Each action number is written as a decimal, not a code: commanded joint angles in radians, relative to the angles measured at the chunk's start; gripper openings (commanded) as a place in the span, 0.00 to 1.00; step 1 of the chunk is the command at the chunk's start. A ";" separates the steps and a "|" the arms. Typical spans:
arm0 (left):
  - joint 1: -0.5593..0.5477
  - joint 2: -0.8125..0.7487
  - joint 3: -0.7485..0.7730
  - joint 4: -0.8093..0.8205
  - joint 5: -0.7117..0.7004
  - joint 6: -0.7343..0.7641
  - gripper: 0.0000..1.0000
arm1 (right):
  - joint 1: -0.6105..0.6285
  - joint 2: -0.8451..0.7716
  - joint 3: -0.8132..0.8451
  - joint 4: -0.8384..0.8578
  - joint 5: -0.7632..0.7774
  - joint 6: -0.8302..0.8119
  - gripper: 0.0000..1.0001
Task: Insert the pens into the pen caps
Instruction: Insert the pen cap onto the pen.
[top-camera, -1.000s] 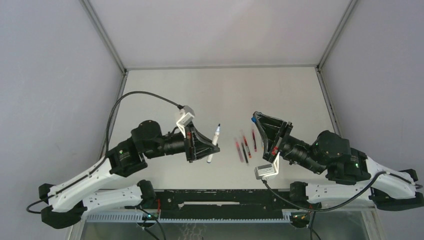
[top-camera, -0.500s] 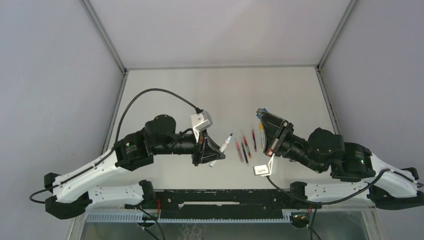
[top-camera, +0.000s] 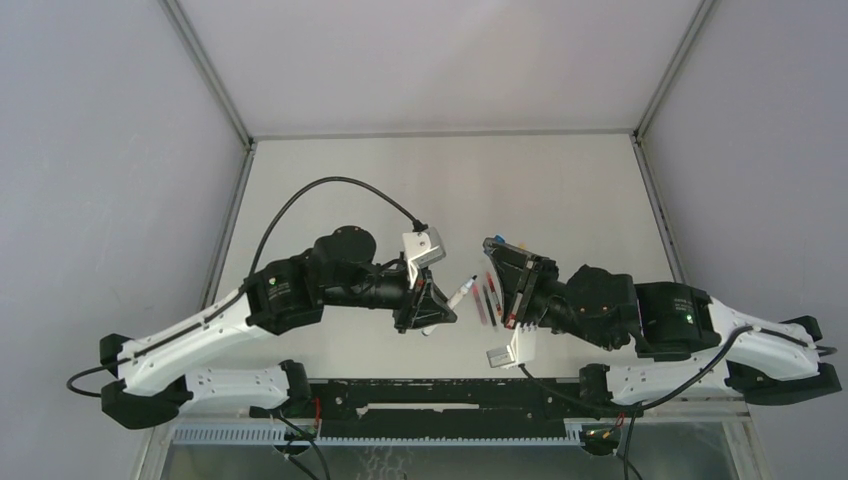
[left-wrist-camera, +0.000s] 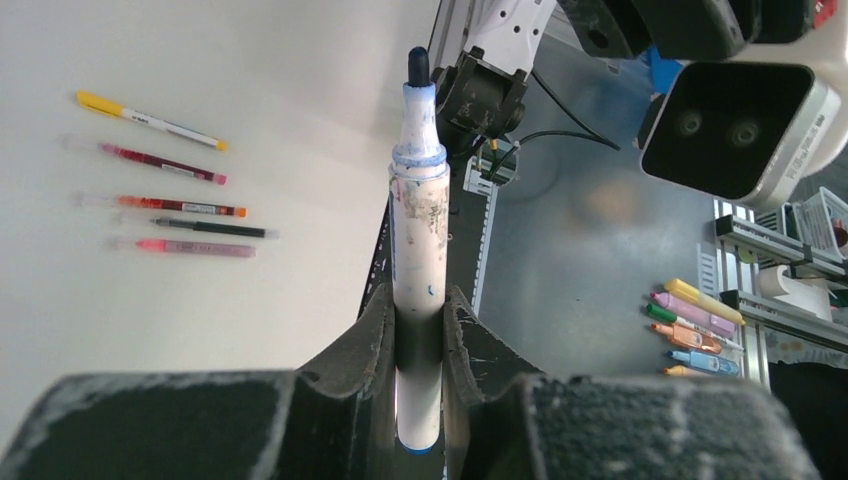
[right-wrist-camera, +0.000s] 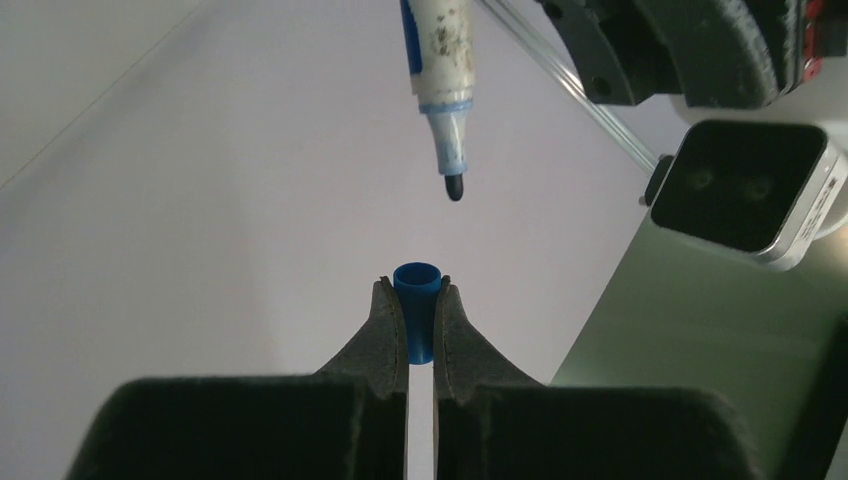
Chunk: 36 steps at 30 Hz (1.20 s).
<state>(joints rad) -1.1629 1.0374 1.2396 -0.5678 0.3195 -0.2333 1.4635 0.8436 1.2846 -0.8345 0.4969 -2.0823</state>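
My left gripper (top-camera: 440, 312) (left-wrist-camera: 420, 330) is shut on a thick white pen (top-camera: 462, 292) (left-wrist-camera: 420, 200) with a blue collar and a bare dark tip. It holds the pen above the table, tip toward the right arm. The right gripper (top-camera: 492, 245) (right-wrist-camera: 419, 290) is shut on a short blue pen cap (right-wrist-camera: 418, 300), open mouth facing the pen. In the right wrist view the pen (right-wrist-camera: 440, 80) ends a short gap from the cap and slightly to its right, not touching. Several thin pens (top-camera: 488, 298) (left-wrist-camera: 180, 205) lie side by side on the table under both grippers.
The two wrist cameras sit close to each other: the right one (left-wrist-camera: 735, 125) and the left one (right-wrist-camera: 745, 185). A black rail (top-camera: 450, 395) runs along the table's near edge. A bunch of coloured markers (left-wrist-camera: 695, 320) lies off the table.
Both arms have moved inward toward each other. The left gripper carried the pen right and tilted its tip toward the cap, and the right gripper brought the cap left, narrowing the gap.
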 joint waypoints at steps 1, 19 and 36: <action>-0.006 0.007 0.054 0.007 -0.008 0.022 0.00 | 0.035 0.007 0.033 -0.012 0.023 -0.146 0.00; -0.006 0.006 0.025 0.046 -0.030 -0.026 0.00 | 0.102 0.023 0.033 -0.053 0.068 -0.117 0.00; -0.005 0.016 0.023 0.066 -0.051 -0.052 0.00 | 0.125 0.027 0.027 -0.063 0.073 -0.098 0.00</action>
<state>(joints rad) -1.1633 1.0645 1.2396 -0.5545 0.2810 -0.2657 1.5803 0.8726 1.2846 -0.8944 0.5499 -2.0853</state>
